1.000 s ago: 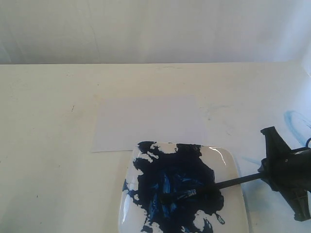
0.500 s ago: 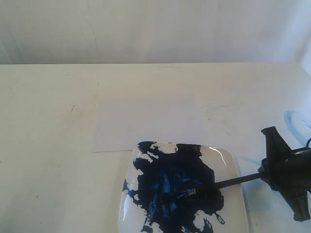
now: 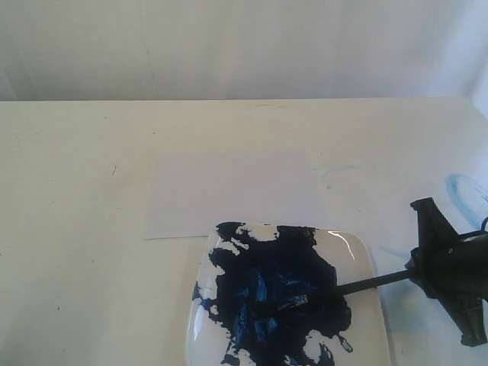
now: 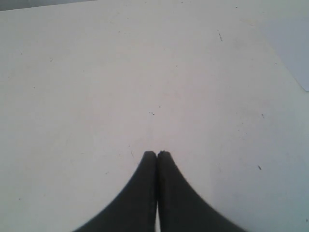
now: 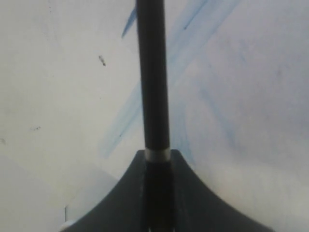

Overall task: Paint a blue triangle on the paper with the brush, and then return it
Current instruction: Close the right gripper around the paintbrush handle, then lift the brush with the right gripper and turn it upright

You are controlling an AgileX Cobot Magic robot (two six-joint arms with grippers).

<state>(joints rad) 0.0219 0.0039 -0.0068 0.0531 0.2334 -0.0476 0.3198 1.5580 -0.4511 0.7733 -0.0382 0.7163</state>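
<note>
right fingers [image 5: 120,198] clamp the brush [image 5: 152,72], its tip on the plate [image 3: 364,263].

Paper [image 3: 229,191] was plain white; plate [image 3: 364,263] white, smeared dark blue; brush [image 3: 374,283] black; table [image 3: 76,229] cream with pale-blue stains [image 3: 462,187].

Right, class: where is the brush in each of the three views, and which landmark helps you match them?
Exterior: brush lower right, tip on the paint-smeared plate, handle in the right tool.
Left wrist: not in it.
Right wrist: brush runs along the picture's middle, out of the right tool.
Shared landmark: the pale-blue stain, in exterior and right wrist.
</note>
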